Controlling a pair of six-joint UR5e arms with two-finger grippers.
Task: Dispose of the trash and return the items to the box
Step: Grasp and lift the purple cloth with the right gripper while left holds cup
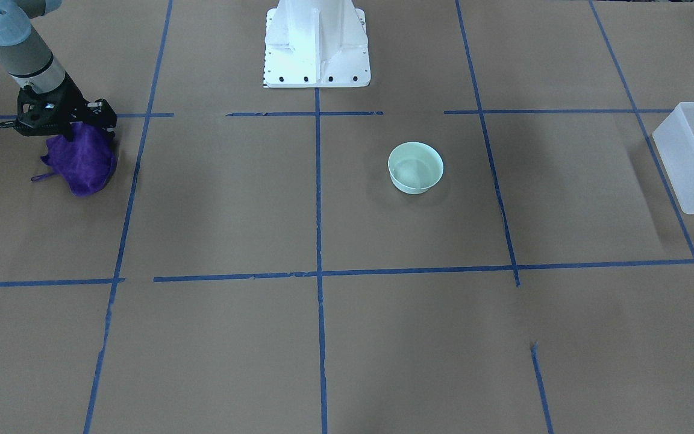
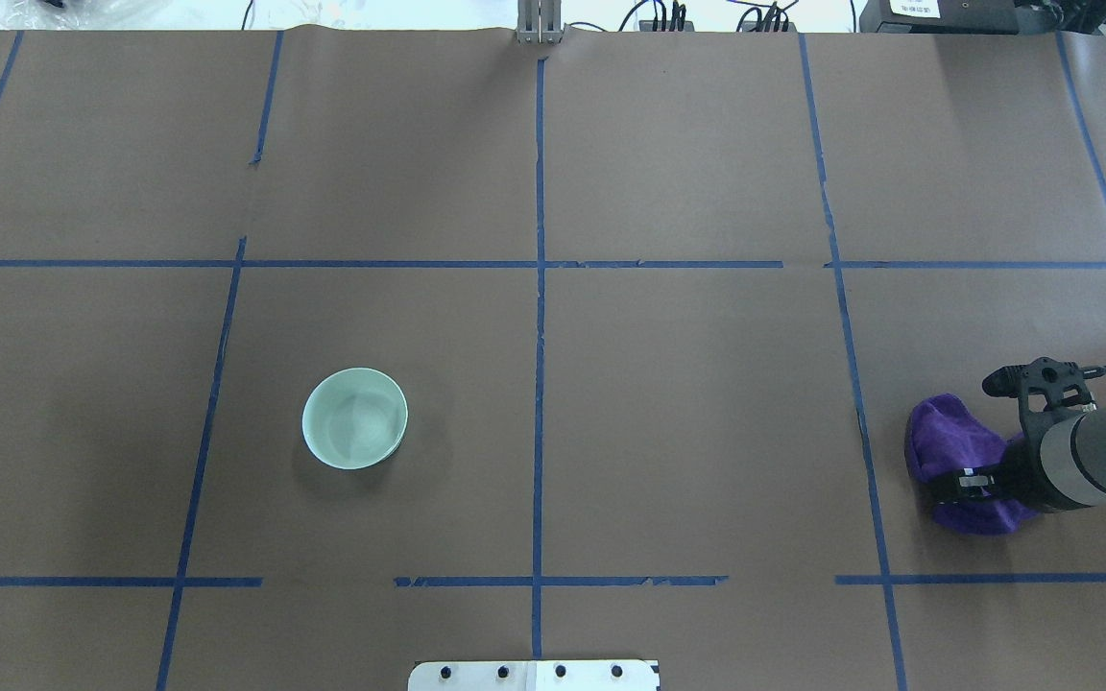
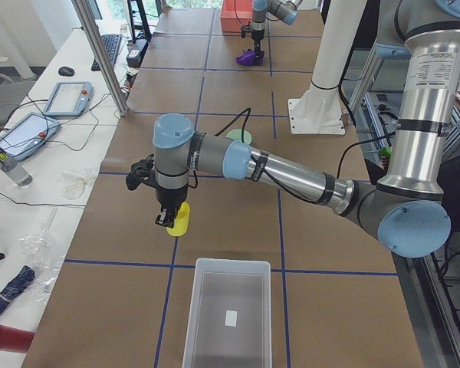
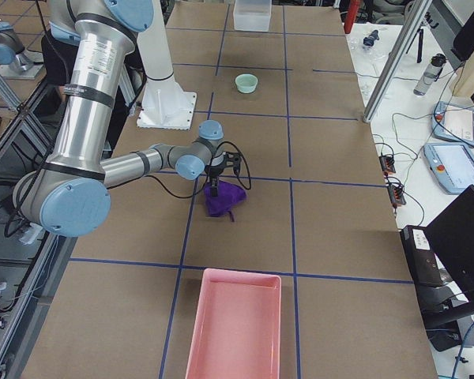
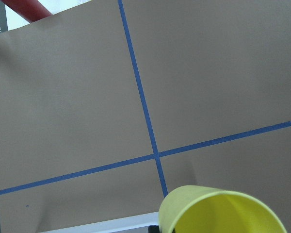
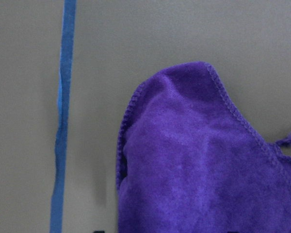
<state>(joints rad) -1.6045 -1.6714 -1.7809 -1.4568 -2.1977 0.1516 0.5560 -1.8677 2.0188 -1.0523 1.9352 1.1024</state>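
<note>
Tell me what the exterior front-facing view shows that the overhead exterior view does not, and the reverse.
Front-facing only: the box, cut off by the frame's edge. Overhead only: cables along the table's far edge. Both: the pale green bowl, the purple cloth with the right gripper at it, and the white base.

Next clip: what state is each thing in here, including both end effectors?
left end effector: shut on the cup.
yellow cup: upright, mouth up, at that end effector's tip.
purple cloth: bunched, not yet pinched.
right end effector: open at the purple cloth.
green bowl: upright, empty, untouched.
translucent box: open-topped, no items inside.
pink bin: open-topped, empty.
</note>
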